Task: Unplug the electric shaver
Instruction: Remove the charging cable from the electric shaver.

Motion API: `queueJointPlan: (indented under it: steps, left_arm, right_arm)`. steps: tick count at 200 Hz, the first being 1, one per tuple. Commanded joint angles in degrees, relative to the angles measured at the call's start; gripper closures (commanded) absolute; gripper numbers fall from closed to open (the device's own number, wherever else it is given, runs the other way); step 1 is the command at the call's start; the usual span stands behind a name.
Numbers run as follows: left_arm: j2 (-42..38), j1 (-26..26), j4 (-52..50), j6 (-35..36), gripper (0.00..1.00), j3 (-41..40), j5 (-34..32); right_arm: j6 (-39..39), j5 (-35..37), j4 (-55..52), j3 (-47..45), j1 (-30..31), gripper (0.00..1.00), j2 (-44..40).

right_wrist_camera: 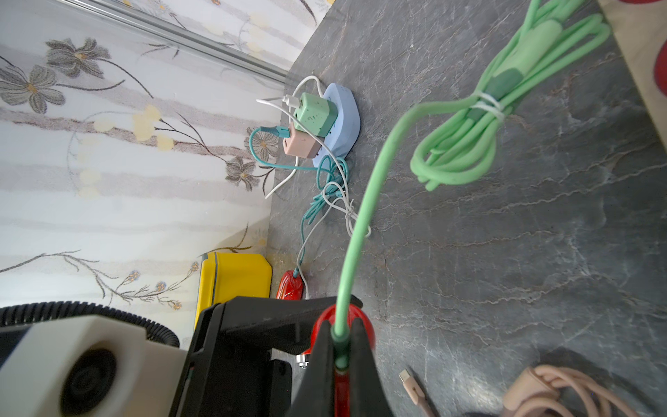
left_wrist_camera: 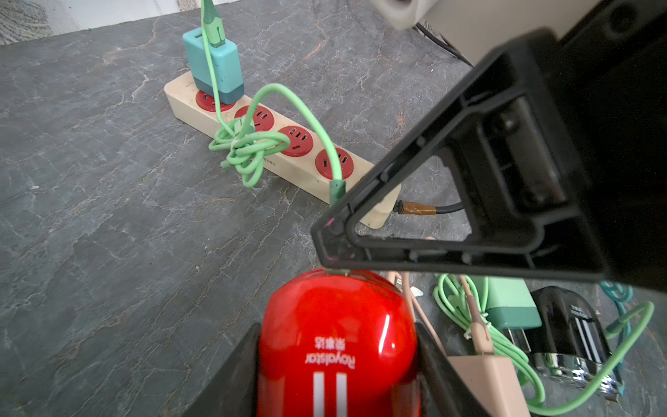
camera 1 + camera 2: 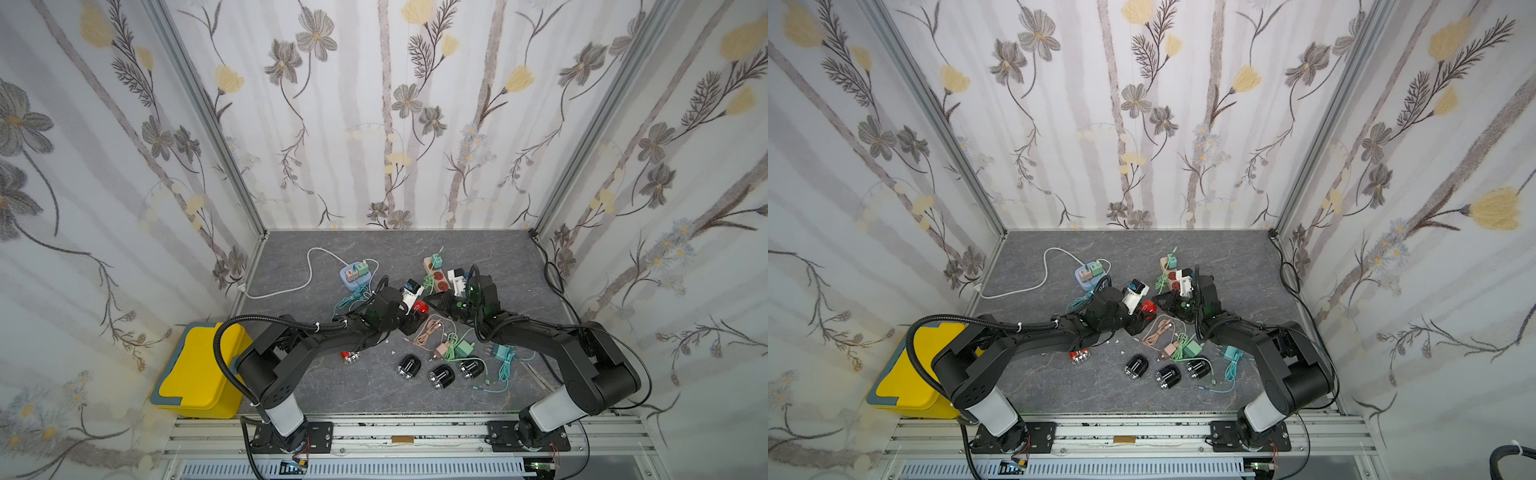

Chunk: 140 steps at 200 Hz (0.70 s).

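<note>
Red shaver [image 2: 335, 317] clamped in left claw [image 2: 337, 346], right claw [image 1: 341, 335] pinching green cable [image 1: 364, 224], port hidden.

On the grey table [image 3: 490, 249] the left gripper [image 3: 417, 316] and right gripper [image 3: 432, 300] meet near the middle, with a red shaver [image 3: 420, 306] showing at the left one's tip. Just behind them lies a beige power strip [image 3: 441, 279] carrying a teal charger [image 3: 436, 262], with a bundled green cable [image 3: 428, 283] draped beside it. A blue socket block [image 3: 348, 282] holding two chargers sits further left, and a white cord [image 3: 309, 266] loops away from it. Three black shavers [image 3: 441, 376] lie in a row nearer the arm bases. A yellow bin [image 3: 199, 370] stands off the table's left edge.
</note>
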Motion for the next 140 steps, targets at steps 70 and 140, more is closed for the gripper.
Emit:
queueJointPlan:
  steps: [70, 140]
  left_arm:
    - [-0.8, -0.5, 0.0, 0.7, 0.63, -1.9, -1.2]
    - [-1.8, -0.8, -0.5, 0.5, 0.64, -3.2, -1.9]
  right_arm:
    - [-0.6, 1.0, 1.5, 1.5, -2.2, 0.96, -2.1]
    - [-7.2, 10.8, -9.7, 3.6, -1.7, 1.00, -7.2]
